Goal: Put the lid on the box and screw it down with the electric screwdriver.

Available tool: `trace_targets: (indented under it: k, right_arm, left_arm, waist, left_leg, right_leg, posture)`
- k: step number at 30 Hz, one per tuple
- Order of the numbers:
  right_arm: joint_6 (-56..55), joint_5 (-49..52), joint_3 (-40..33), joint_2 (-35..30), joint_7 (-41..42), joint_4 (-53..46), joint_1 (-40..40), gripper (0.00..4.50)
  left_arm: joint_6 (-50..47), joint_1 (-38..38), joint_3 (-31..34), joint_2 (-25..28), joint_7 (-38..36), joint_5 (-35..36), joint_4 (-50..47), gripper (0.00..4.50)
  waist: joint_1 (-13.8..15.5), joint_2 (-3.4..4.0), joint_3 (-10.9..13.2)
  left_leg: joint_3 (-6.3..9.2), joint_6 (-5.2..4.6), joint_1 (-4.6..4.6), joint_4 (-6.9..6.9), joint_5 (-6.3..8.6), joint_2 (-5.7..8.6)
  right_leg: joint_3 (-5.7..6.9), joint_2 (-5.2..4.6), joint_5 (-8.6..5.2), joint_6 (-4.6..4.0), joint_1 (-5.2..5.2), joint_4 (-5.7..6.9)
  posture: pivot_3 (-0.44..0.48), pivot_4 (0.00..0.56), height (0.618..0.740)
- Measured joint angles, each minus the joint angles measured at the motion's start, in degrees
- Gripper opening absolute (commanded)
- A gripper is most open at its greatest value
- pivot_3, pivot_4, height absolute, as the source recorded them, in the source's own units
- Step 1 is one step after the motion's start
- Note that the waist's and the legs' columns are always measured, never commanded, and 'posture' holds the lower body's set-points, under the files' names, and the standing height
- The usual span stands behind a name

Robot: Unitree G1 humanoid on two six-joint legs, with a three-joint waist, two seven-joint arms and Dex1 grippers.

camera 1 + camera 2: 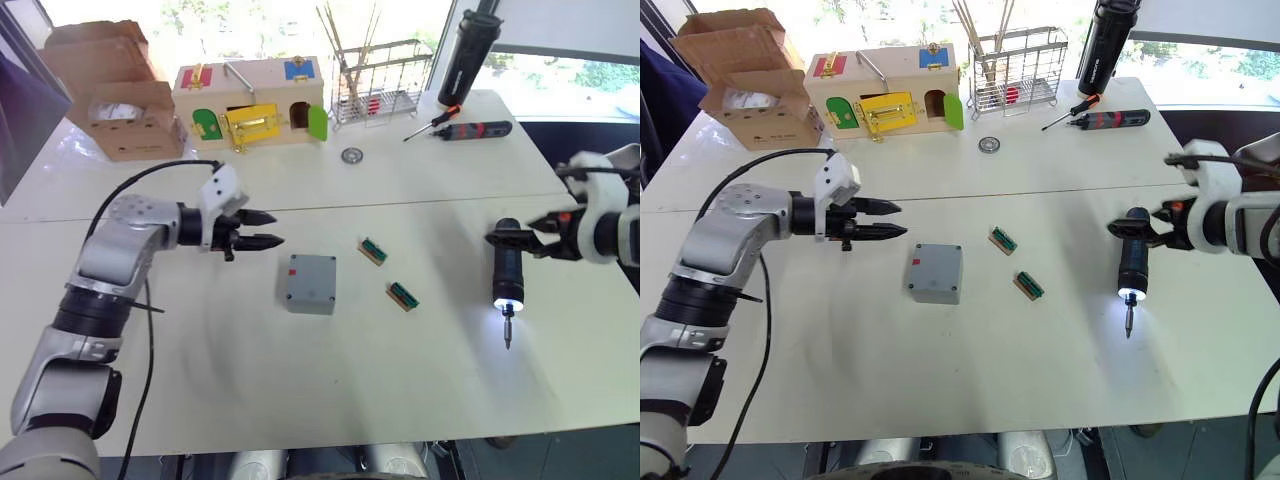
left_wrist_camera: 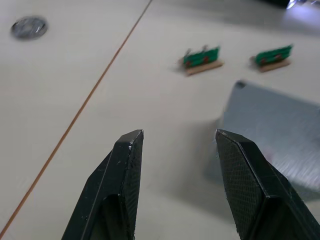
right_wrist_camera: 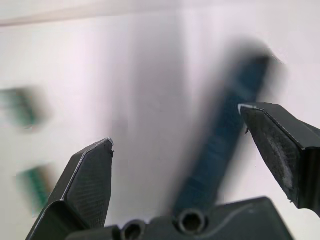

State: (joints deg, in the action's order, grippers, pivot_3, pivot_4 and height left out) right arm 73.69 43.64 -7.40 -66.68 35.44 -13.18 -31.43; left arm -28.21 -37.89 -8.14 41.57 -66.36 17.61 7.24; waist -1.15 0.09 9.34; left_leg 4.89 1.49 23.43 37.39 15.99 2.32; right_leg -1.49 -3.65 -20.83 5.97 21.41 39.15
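My left gripper (image 1: pixel 278 228): fingers spread, nothing between them. It hangs over the table (image 1: pixel 420 190), just left and a little far of the box.

My right gripper (image 3: pixel 176 125): jaws wide apart. The electric screwdriver (image 1: pixel 508 268) runs between my fingers (image 3: pixel 280 147) in the right wrist view, but neither pad presses on it there.

The box (image 1: pixel 311 283): it sits near the middle of the table, close to the near side of the seam, between my two arms. A small red mark shows at its far left corner.

The lid: the top of the box is one flat grey face and nothing of the inside is on view. I cannot tell lid from box along the edge.

The electric screwdriver: well to the right of the box, with its far end at my right fingers. Its tip is lit and points toward the near edge, throwing a white glow on the table. It lies flat on the table.

Green boards: two small ones (image 1: pixel 373 251) (image 1: pixel 403 296) lie just right of the box, apart from it.

Far side: a metal disc (image 1: pixel 351 155), a wooden latch box (image 1: pixel 250 102), a cardboard carton (image 1: pixel 120 105), a wire basket (image 1: pixel 385 85), a tall black cylinder (image 1: pixel 468 45) and a black-and-red tool (image 1: pixel 470 130).
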Motion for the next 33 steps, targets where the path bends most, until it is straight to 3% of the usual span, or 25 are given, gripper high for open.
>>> trace_targets:
  k: [4,9,17,22,33]
  right_arm:
    - [-5.7,1.7,2.0,1.6,6.0,-14.4,10.8,4.48]
    - [-8.2,3.7,6.8,11.1,4.9,-24.6,16.4,4.48]
    - [-10.4,-4.3,20.9,27.9,-3.6,-19.4,12.4,4.48]
    - [-11.0,-8.3,24.6,30.2,-4.6,-16.0,11.1,4.48]
    - [-4.8,-5.1,22.5,33.4,-4.8,-19.5,12.2,4.48]
  left_arm:
    - [0.4,3.7,-0.4,0.8,-0.6,-1.3,0.6,2.33]
    - [0.2,5.8,-2.5,-1.1,0.0,-2.6,-1.1,2.33]
    - [2.0,5.2,-6.4,-5.4,1.7,-6.3,-0.4,2.33]
    - [6.9,3.7,-8.8,-6.4,1.7,-9.9,3.4,2.33]
    - [13.6,-3.8,-9.1,-14.7,3.3,-13.1,14.6,2.33]
  waist:
    - [0.8,-0.15,0.1]
    - [0.6,-0.2,0.1]
    - [0.3,-0.29,0.1]
    - [0.4,-0.29,0.1]
    - [0.3,-0.31,0.1]
  left_leg:
    - [0.08,-0.06,0.07,0.15,0.03,0.11]
    - [0.12,-0.08,0.12,0.54,0.05,0.19]
    - [0.13,0.14,0.11,0.52,-0.07,0.18]
    - [0.12,0.15,0.12,0.52,-0.07,0.24]
    - [0.13,0.13,0.12,0.55,-0.07,0.26]
  right_leg:
    - [0.01,-0.09,0.0,0.0,-0.06,0.01]
    - [0.0,-0.2,0.09,0.16,-0.23,0.02]
    - [0.02,-0.08,0.09,0.16,-0.11,0.05]
    - [0.06,-0.1,0.09,0.16,-0.12,0.06]
    - [0.07,-0.11,0.09,0.16,-0.12,0.09]
  posture:
    - [0.0,0.15,0.74]
    - [0.0,0.15,0.74]
    - [0.0,0.15,0.74]
    - [0.0,0.15,0.74]
    - [0.0,0.15,0.74]
